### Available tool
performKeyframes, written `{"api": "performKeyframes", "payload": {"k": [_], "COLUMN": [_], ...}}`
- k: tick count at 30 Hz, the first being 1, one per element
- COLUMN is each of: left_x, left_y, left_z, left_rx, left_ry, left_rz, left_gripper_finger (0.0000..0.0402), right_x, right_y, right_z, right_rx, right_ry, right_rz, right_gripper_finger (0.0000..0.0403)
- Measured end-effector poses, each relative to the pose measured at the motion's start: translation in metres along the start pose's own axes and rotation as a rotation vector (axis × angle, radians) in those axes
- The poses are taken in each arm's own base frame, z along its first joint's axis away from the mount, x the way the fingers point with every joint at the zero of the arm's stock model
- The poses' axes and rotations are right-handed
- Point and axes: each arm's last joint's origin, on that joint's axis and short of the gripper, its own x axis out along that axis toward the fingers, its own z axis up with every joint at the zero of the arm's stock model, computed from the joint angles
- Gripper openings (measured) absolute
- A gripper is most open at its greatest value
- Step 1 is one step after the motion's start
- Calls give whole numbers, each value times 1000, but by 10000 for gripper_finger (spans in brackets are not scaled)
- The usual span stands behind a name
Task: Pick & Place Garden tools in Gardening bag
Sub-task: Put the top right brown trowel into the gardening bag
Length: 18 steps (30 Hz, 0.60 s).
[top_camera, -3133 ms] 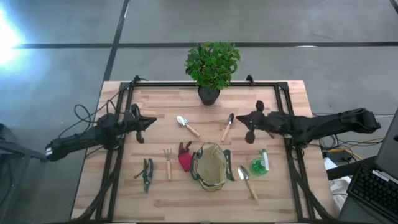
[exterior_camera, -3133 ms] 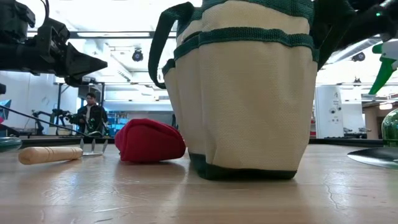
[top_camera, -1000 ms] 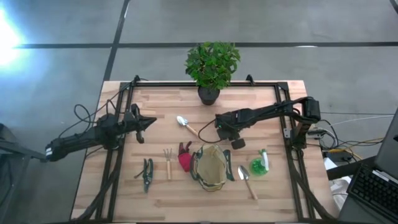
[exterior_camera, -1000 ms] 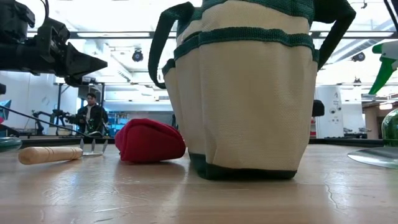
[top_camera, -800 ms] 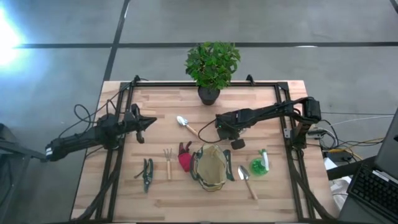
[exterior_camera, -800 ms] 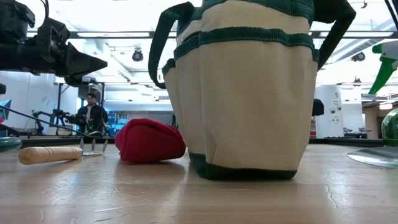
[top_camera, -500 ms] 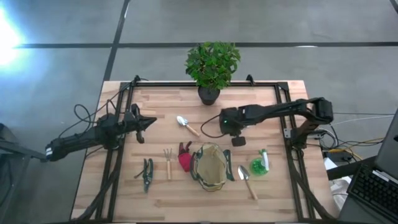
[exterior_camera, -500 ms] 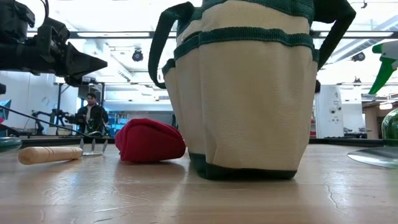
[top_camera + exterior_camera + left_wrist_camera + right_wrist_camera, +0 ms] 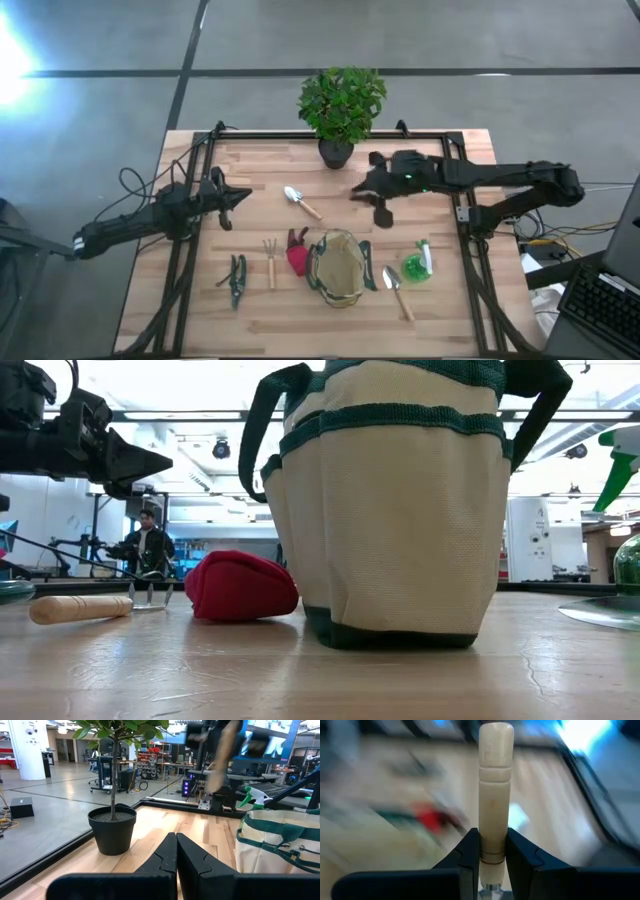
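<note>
The khaki gardening bag (image 9: 338, 268) stands upright on its base at the table's near middle. On the table around it lie a red glove (image 9: 297, 252), a fork (image 9: 270, 262), pruners (image 9: 237, 280), a silver trowel (image 9: 300, 202), a second trowel (image 9: 397, 290) and a green spray bottle (image 9: 418, 264). My right gripper (image 9: 360, 190) hovers beyond the bag, shut on a wooden-handled tool (image 9: 495, 795). My left gripper (image 9: 245, 197) waits shut and empty at the left. My right gripper pinches the tool's wooden handle (image 9: 492, 851) between its two fingers, close to the metal collar. The handle runs along the fingers and its rounded free end (image 9: 496, 735) sticks out past the fingertips. The tool is lifted clear of the table; it also shows in the left wrist view (image 9: 220, 755).
A potted leafy plant (image 9: 341, 105) stands at the far edge's middle, close to my right gripper. A black frame (image 9: 455, 190) runs round the tabletop. In the low view the bag (image 9: 390, 510) fills the middle, and a person (image 9: 146, 540) shows in the room behind.
My right gripper, shut on the wooden-handled tool, has risen from the table and shifted slightly left, toward the table's middle; its arm reaches in from the right. The tool is lifted clear of the spot where it lay.
</note>
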Motion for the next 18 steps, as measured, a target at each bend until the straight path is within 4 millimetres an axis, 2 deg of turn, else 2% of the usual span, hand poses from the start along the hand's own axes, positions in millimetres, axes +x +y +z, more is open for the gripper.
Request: {"api": "performKeyframes", "payload": {"k": [4,9,13,18], "left_x": [0,0,0,0], "left_y": [0,0,0,0], "left_z": [0,0,0,0], "left_rx": [0,0,0,0], "left_ry": [0,0,1,1], "left_rz": [0,0,0,-1], "left_gripper_finger": [3,3,3,3], "right_x": [3,20,43,66], "right_y": [28,61,77,78], "right_z": [5,-9,-31,-48], "right_rx": [-15,50,110,176], "right_ry": [-215,-361,-362,-291], "right_rz": [236,357,305,202], "right_gripper_finger": [52,52,52,52]}}
